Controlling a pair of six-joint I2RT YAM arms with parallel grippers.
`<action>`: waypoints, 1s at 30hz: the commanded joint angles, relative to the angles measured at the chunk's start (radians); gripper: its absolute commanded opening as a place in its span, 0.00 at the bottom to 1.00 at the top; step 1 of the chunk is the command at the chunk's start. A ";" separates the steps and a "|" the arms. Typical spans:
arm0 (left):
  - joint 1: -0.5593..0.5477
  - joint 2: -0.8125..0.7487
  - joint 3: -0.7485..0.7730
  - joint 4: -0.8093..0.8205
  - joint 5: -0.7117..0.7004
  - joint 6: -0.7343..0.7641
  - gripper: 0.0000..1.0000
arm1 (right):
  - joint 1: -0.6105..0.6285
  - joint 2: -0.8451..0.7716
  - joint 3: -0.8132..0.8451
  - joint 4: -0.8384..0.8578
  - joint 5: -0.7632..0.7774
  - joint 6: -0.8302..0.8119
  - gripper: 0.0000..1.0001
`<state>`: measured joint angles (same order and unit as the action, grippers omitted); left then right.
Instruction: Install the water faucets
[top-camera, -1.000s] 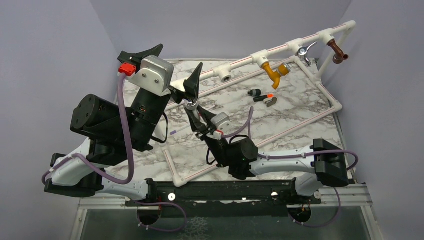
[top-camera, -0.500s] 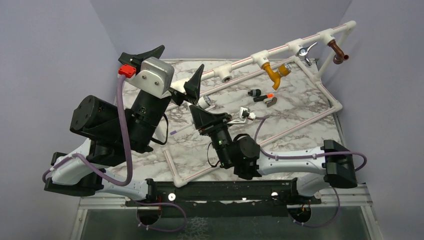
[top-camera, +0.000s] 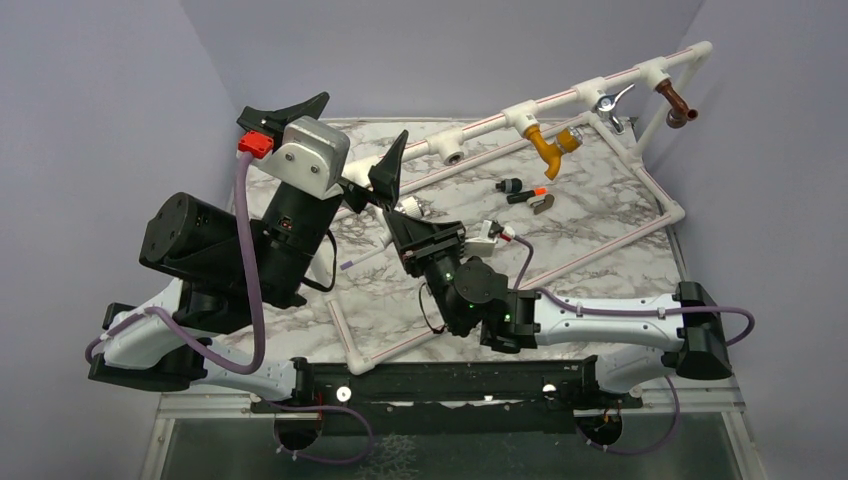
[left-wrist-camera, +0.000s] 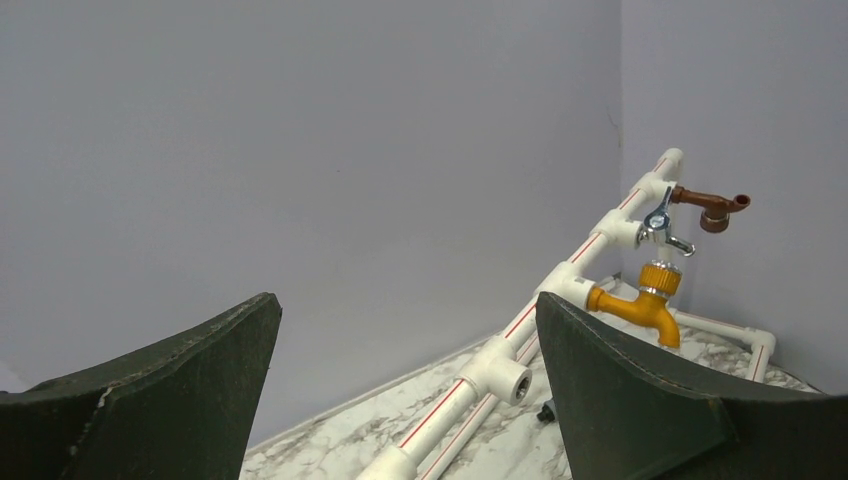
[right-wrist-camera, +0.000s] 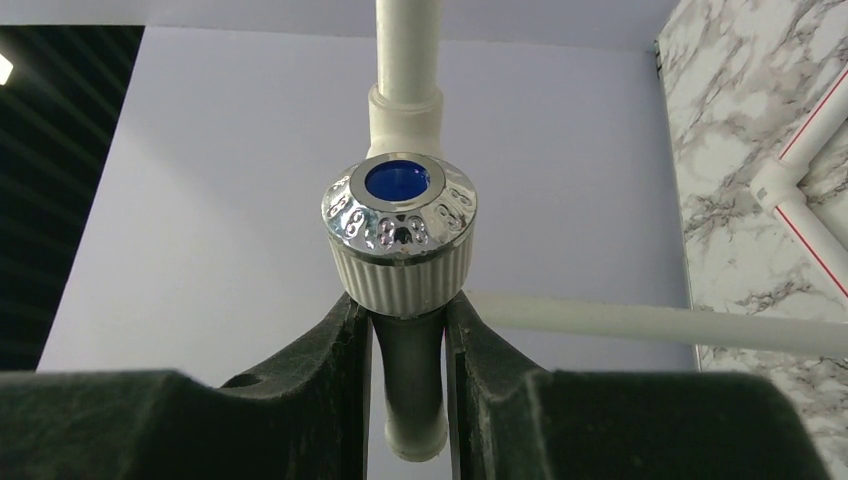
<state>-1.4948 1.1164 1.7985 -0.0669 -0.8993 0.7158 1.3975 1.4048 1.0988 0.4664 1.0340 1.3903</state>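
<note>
White plastic under a chrome knob: the faucet (right-wrist-camera: 400, 215) sits pinched in the right gripper (right-wrist-camera: 405, 310). The jaws clamp its body just below the knob, and its long axis runs up along the gap between them. From above it hangs over the counter (top-camera: 600, 215), and the empty tee socket (top-camera: 452, 153) lies farther back and to the right, near but not touching. Well above it hovers the left gripper (left-wrist-camera: 405, 300), jaws spread wide on nothing. Compared with a second ago, the right wrist has rolled over and turned the faucet almost in place. The left arm hasn't budged.
</note>
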 joint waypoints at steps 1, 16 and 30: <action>-0.015 -0.010 -0.007 0.034 -0.038 0.028 0.99 | -0.011 -0.010 -0.020 -0.099 0.105 -0.147 0.32; -0.047 -0.016 -0.036 0.109 -0.084 0.099 0.99 | -0.011 -0.118 -0.087 0.105 0.015 -0.729 0.74; -0.104 -0.034 -0.055 0.164 -0.121 0.163 0.99 | -0.010 -0.256 -0.080 0.077 -0.383 -1.468 0.77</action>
<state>-1.5677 1.1011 1.7569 0.0479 -0.9787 0.8341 1.3903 1.2053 0.9802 0.6270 0.7834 0.1879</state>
